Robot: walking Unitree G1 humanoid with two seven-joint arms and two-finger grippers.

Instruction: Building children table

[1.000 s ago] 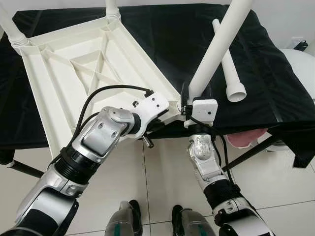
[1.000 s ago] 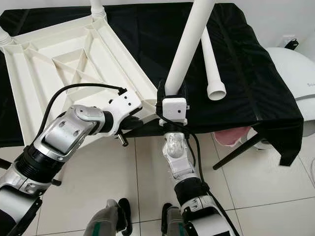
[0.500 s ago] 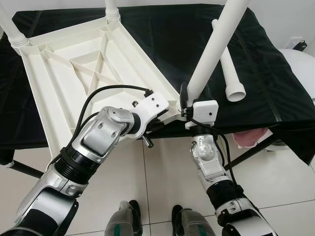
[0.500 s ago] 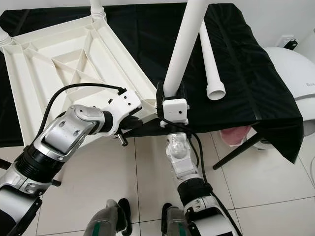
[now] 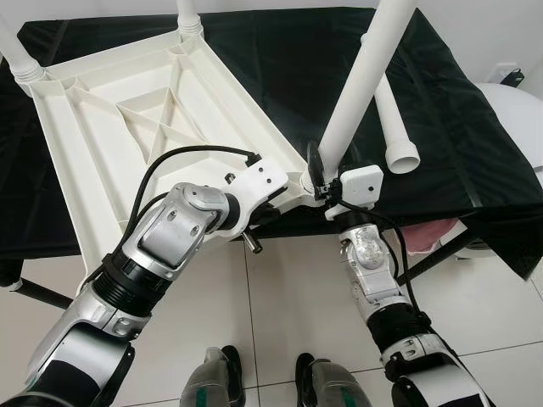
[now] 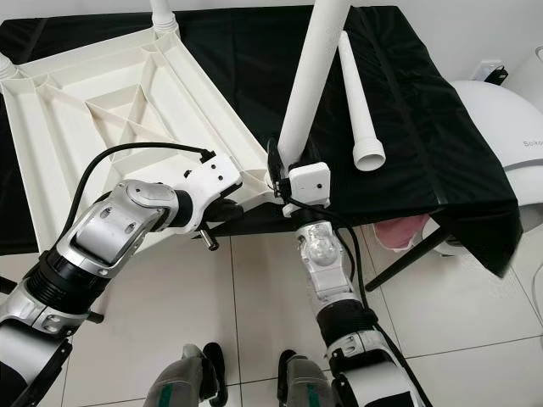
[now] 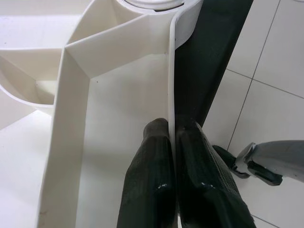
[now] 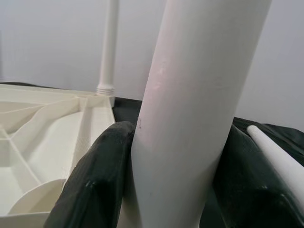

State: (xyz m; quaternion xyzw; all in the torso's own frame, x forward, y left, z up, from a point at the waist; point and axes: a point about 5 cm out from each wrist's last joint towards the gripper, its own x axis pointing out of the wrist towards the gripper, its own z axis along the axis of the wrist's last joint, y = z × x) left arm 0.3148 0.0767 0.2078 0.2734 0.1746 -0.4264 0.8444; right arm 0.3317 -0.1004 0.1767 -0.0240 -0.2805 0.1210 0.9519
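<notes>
A white plastic table top (image 5: 127,119) lies upside down on a black-covered table (image 5: 280,51). Fitted legs stand at its two far corners (image 5: 188,13) (image 5: 13,51). A third white leg (image 5: 361,80) stands in the near corner socket, leaning slightly right. My right gripper (image 5: 327,174) is shut on that leg low down, its fingers (image 8: 102,161) on either side of it. My left gripper (image 7: 172,128) is shut on the table top's near rim, just left of that corner. One loose leg (image 5: 394,119) lies on the cloth to the right.
The near corner of the table top lies just inside the black table's front edge above tiled floor (image 5: 280,314). A white rounded object (image 5: 517,119) stands at the right, with something pink (image 5: 424,237) under the table beside a black table leg (image 5: 433,259). My feet (image 5: 263,381) are below.
The held leg has tipped closer to upright, its top swinging left, and my right wrist has turned with it. The left gripper stays on the rim.
</notes>
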